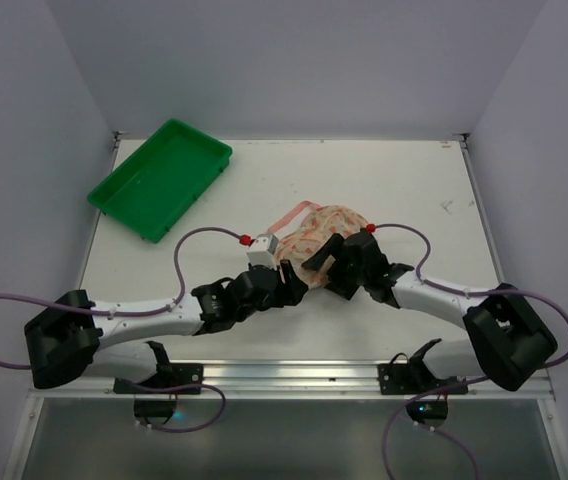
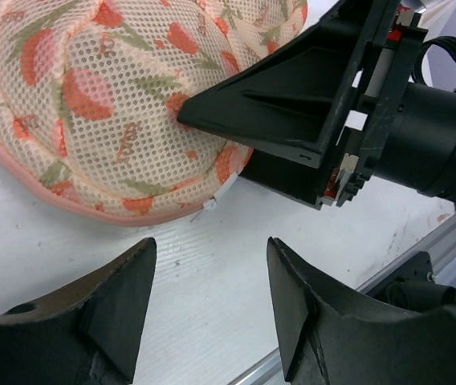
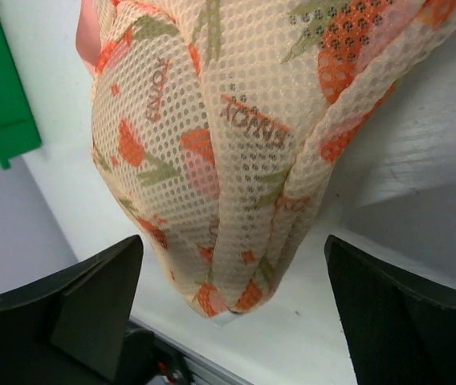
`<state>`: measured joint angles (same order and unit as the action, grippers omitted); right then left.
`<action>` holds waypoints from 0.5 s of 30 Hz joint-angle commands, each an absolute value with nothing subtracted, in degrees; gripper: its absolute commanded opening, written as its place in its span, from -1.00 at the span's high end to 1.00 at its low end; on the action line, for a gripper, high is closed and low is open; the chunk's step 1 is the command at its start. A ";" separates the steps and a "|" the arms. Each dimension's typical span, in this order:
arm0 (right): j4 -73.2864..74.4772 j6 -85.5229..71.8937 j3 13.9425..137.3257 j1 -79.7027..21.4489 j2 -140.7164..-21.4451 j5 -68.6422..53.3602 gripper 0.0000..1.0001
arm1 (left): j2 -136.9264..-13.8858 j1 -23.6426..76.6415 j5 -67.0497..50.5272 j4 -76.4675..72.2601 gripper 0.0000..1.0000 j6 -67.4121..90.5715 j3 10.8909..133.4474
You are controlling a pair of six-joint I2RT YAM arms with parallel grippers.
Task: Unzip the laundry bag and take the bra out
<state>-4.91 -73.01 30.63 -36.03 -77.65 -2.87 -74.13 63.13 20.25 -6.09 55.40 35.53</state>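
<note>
Mesh laundry bag [image 3: 236,160] bears unreadable lettering; left gripper [image 2: 210,250] and right gripper [image 3: 234,245] stand open, empty.

Both arms lying low and angling inward, wrists nearly meeting, left gripper [image 2: 210,265] holding jaws apart, right gripper [image 3: 232,269] holding jaws wide.

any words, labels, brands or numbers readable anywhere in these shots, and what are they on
Small orange lettering on the cream mesh laundry bag with orange-pink and green print, at two spots in the right wrist view: turned and warped by the fabric, not readable with confidence.
Green rectangular plastic tray: no text visible.
Nothing else in any view carries readable text.
</note>
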 commanded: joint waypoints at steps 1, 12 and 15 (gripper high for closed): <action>7.98 -63.82 33.75 -35.60 -72.79 -0.10 -0.97 | -69.44 63.37 24.08 -4.57 -0.23 58.00 33.58; 7.57 -51.95 34.89 -18.99 -73.91 -9.92 -0.87 | -67.85 63.46 21.45 -8.43 -0.24 57.48 30.23; 3.52 -51.59 35.77 -17.49 -77.59 -12.83 -0.79 | -68.03 63.37 20.92 -9.14 -0.24 56.87 29.97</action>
<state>7.07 -54.94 33.06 -18.48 -74.67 -8.27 -68.27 63.13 20.05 -5.50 57.45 30.17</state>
